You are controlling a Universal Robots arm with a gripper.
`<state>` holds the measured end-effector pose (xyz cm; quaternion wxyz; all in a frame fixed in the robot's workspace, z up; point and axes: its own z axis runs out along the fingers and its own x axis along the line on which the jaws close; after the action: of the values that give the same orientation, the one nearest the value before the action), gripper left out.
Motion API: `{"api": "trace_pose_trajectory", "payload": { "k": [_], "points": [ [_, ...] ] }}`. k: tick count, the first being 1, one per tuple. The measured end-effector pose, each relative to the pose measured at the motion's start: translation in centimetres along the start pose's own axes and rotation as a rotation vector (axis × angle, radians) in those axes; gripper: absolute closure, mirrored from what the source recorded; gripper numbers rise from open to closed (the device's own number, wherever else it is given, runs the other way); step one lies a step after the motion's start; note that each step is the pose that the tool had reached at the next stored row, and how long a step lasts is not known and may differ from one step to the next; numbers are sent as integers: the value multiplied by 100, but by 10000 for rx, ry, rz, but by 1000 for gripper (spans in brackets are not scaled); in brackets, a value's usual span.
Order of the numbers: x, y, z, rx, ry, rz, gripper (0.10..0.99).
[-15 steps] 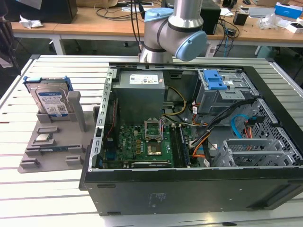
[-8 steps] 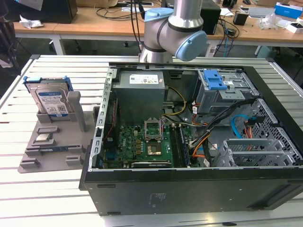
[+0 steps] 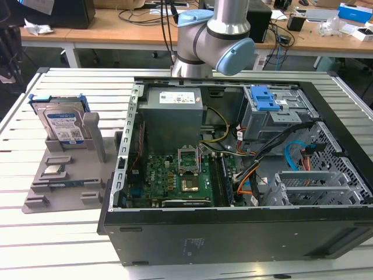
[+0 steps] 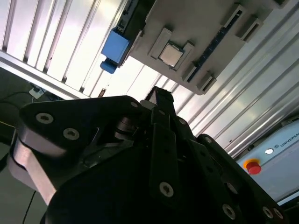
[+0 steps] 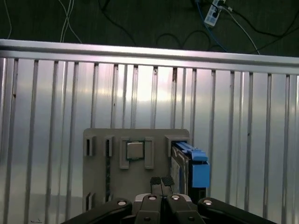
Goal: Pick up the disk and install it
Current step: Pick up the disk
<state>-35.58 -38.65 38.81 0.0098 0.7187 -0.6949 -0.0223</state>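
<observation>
Disk [image 3: 61, 125] stands upright, silver, blue-framed, with white-and-blue label.

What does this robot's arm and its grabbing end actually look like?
The arm is a silvery grey tube with rounded joints capped in pale blue. The gripper is matt black and angular, studded with round silver screw heads, ending in two narrow dark fingers.

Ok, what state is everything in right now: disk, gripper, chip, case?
disk: standing upright in the grey holder, not gripped.
gripper: shut, empty, above the holder.
chip: lying flat in its holder pocket.
computer case: on its side, panel off, inside exposed.
</observation>
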Motion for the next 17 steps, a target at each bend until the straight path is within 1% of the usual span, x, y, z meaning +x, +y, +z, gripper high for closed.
{"api": "trace_pose_trajectory", "payload": {
  "k": [4, 6, 7, 8, 10, 12, 17],
  "points": [
    [1, 0, 0, 5, 11, 419, 980],
    [1, 0, 1, 7, 45, 485, 973],
    [0, 0, 1, 7, 53, 495, 918],
    [0, 0, 1, 7, 57, 500, 792],
    [1, 0, 1, 7, 65, 509, 792],
    [0, 0, 1, 7, 75, 523, 667],
    [0, -1, 1, 7, 88, 539, 667]
  ]
}}
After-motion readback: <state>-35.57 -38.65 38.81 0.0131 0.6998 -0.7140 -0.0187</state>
